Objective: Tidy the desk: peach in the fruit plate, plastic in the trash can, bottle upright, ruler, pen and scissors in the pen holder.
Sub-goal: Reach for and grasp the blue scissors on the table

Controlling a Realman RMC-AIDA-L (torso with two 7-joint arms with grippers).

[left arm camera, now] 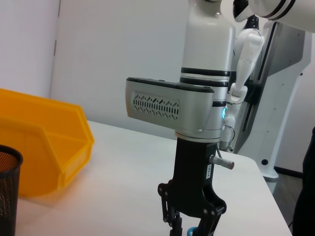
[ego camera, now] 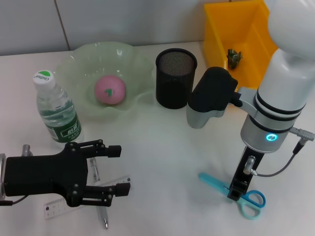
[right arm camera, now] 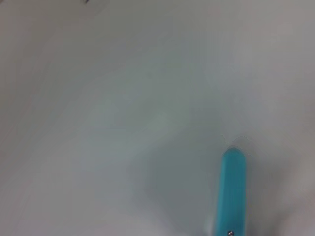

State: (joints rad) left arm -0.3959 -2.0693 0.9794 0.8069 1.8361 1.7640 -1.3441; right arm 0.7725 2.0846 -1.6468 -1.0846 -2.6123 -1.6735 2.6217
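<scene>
While the white table (ego camera: 162, 147) runs past every side of the head view except the back, where it meets the wall, its widest bare stretch lies in the middle, between the two arms. At the back right corner sits the yellow trash can (ego camera: 221, 37) with a dark scrap of plastic (ego camera: 233, 57) inside. Left of it the pale green fruit plate (ego camera: 78, 61) holds the pink peach (ego camera: 110, 90), and the black mesh pen holder (ego camera: 175, 78) stands just beside the plate's right rim. Near the left edge the water bottle (ego camera: 55, 109) stands upright, cap on. Low on the left, the left gripper (ego camera: 118, 169) hovers with its fingers spread apart over the clear ruler (ego camera: 56, 209) and the pen (ego camera: 102, 212), both lying close to the front edge. Front right, the right gripper (ego camera: 236, 189) points straight down onto the middle of the blue scissors (ego camera: 246, 199), which lie flat; I cannot tell whether its fingers are closed on them
</scene>
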